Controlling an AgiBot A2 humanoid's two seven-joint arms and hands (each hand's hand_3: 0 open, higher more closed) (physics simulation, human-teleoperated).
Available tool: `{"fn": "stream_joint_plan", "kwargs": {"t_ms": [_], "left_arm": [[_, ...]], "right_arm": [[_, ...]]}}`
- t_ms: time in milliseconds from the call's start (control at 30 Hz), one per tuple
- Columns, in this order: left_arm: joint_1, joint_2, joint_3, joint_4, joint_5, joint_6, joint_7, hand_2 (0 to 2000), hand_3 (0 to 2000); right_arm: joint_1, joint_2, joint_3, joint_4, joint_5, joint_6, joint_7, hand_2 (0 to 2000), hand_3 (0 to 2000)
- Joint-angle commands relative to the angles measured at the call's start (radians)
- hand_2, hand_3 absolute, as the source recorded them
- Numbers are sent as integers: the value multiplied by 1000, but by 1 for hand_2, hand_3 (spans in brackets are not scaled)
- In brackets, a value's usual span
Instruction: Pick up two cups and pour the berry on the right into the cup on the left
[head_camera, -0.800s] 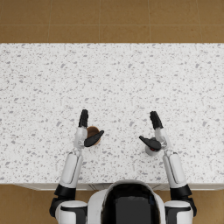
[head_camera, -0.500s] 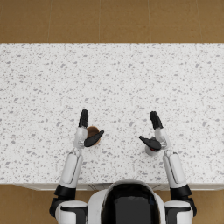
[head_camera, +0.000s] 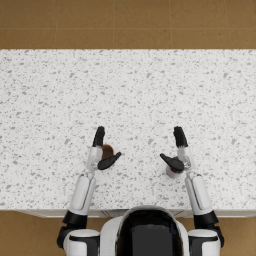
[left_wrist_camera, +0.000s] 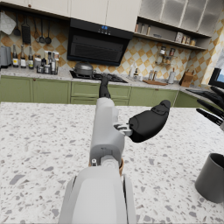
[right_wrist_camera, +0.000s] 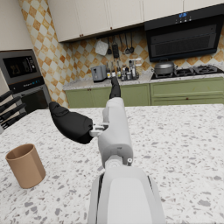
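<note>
Both hands are staying wide apart near the tabletop's (head_camera: 60, 90) front edge: left hand (head_camera: 102, 152) beside the brown cup (head_camera: 107, 150), right hand (head_camera: 177, 152) beside the grey cup (head_camera: 172, 171).

Overhead head view; two forearm-level wrist views

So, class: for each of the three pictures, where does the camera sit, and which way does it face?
Head view: overhead, looking down on the speckled white stone counter; both arms show.
Left wrist view: along the left forearm past the left hand; shares the dark grey cup.
Right wrist view: along the right forearm past the right hand; shares the tan brown cup.
</note>
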Motion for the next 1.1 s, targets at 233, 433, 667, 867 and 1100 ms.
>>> {"fn": "stream_joint_plan", "kwargs": {"t_ms": [233, 433, 667, 867, 1100], "left_arm": [[-104, -26, -94, -63, 210, -17, -17, 0, 0], [-207, -51, -108, -99, 260, -19, -19, 0, 0], [-297, -71, -100, -102, 267, -19, -19, 0, 0], [-267, -45, -96, -14, 267, -19, -19, 0, 0], [-213, -7, -82, 106, 267, -19, -19, 0, 0]], "right_arm": [[-160, 49, -106, 143, 210, -17, 17, 0, 0], [-328, 83, -176, 206, 260, -19, 19, 0, 0], [-467, 112, -147, 179, 267, -19, 19, 0, 0], [-449, 93, -140, 88, 267, -19, 19, 0, 0], [-416, 65, -113, 23, 267, -19, 19, 0, 0]]}}
